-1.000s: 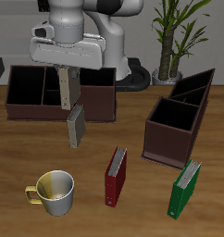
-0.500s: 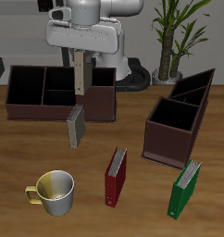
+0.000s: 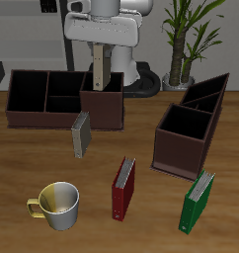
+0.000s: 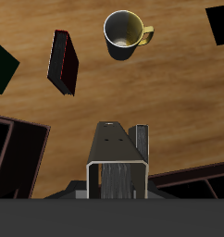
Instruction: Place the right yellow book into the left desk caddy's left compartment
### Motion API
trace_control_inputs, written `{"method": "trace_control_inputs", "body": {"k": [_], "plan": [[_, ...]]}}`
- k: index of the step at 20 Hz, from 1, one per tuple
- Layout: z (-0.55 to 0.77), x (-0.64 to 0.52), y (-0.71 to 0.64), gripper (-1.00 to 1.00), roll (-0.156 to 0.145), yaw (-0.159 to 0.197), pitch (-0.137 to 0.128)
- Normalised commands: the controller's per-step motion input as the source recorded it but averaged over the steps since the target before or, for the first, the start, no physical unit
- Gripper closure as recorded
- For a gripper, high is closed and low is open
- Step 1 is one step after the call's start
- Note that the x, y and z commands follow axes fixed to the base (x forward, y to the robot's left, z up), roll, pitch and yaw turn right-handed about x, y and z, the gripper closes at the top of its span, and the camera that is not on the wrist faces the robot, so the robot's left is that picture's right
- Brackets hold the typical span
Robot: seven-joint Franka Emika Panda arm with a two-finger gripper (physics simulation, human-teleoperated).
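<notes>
My gripper [image 3: 100, 51] is shut on the top of the right yellow book [image 3: 100, 73], a slim tan book hanging upright in the air above the wide low caddy's end bin. In the wrist view the book [image 4: 117, 148] shows end-on between the fingers [image 4: 93, 180]. The left desk caddy [image 3: 187, 126], dark maroon with a tall square bin and slanted slots, stands apart from the book, nearer the table's side edge; it also shows in the wrist view [image 4: 17, 157]. Its compartments look empty.
A wide low brown caddy [image 3: 52, 99] stands at the back. An olive-grey book [image 3: 81, 134] stands before it. A red book [image 3: 123, 188], a green book [image 3: 199, 203] and a mug [image 3: 57, 206] stand nearer the front edge. A potted plant [image 3: 181, 40] stands behind.
The gripper has carried the yellow book higher and sideways along the wide caddy, toward the left desk caddy. Nothing else has moved.
</notes>
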Motion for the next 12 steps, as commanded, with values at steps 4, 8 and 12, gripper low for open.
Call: {"method": "trace_control_inputs", "body": {"k": [4,8,12], "plan": [[-0.03,-0.31,0.23,1.0,0.017,-0.048,0.008],[0.0,-0.32,0.18,1.0,-0.003,-0.038,-0.019],[-0.01,-0.35,0.27,1.0,0.003,-0.026,-0.016]]}}
